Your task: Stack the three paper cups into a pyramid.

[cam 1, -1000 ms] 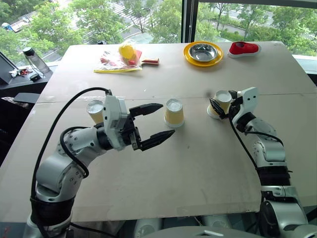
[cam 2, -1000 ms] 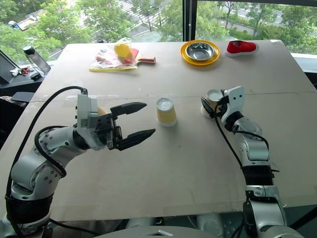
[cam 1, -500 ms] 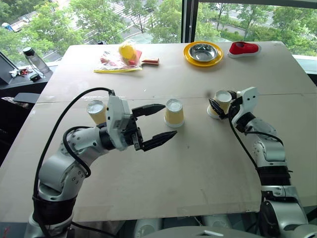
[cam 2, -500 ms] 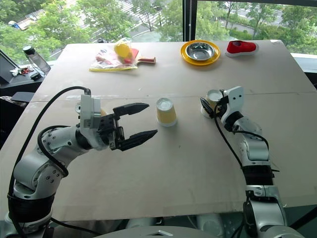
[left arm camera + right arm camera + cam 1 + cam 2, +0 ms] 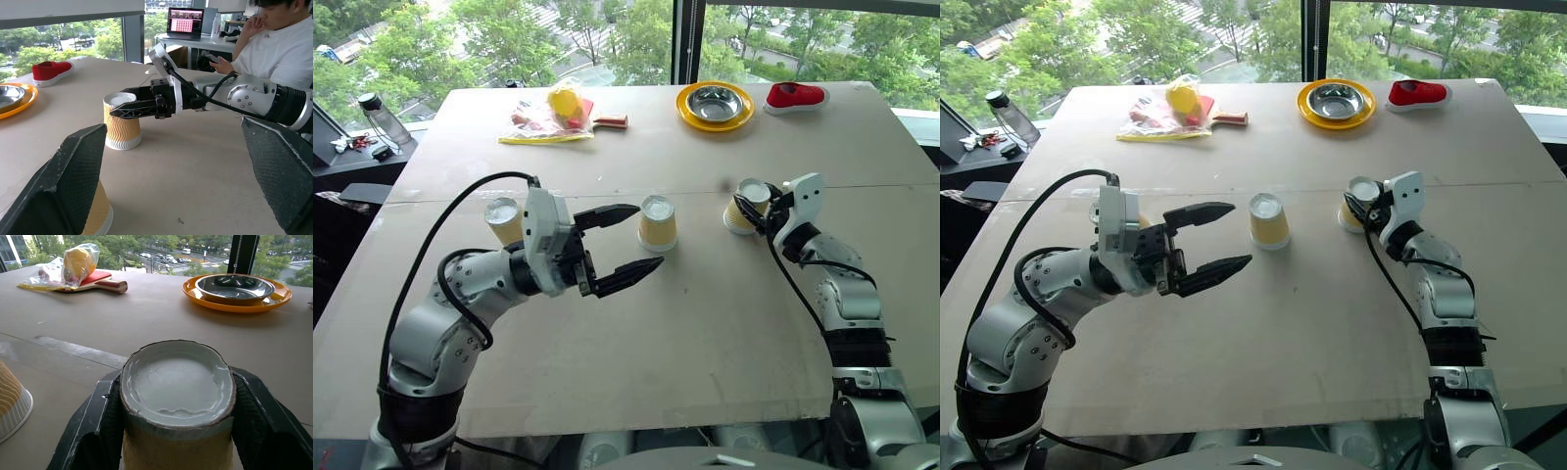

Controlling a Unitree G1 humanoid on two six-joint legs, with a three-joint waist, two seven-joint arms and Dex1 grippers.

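Three ribbed yellow-tan paper cups stand upside down on the table. The right paper cup [image 5: 122, 133] sits between the fingers of my right gripper [image 5: 745, 211], which is shut on its upper part; its white base is squeezed slightly oval. The middle paper cup [image 5: 657, 223] stands free near the table's centre. My left gripper [image 5: 1242, 233] hovers open just to that cup's left, pointing toward it, with nothing between its fingers [image 5: 68, 181]. The left paper cup [image 5: 502, 219] stands behind my left wrist, partly hidden by it.
At the far edge are a yellow plate [image 5: 684, 104] holding a steel bowl, a red shoe [image 5: 795, 95] and a plastic bag with a paddle [image 5: 553, 116]. A person [image 5: 274, 44] sits at a desk beyond the table's right side. A bottle [image 5: 382, 117] stands off the table, far left.
My right gripper's fingers have closed onto the right cup, which has shifted and tipped slightly. The left arm and the other two cups have stayed put.
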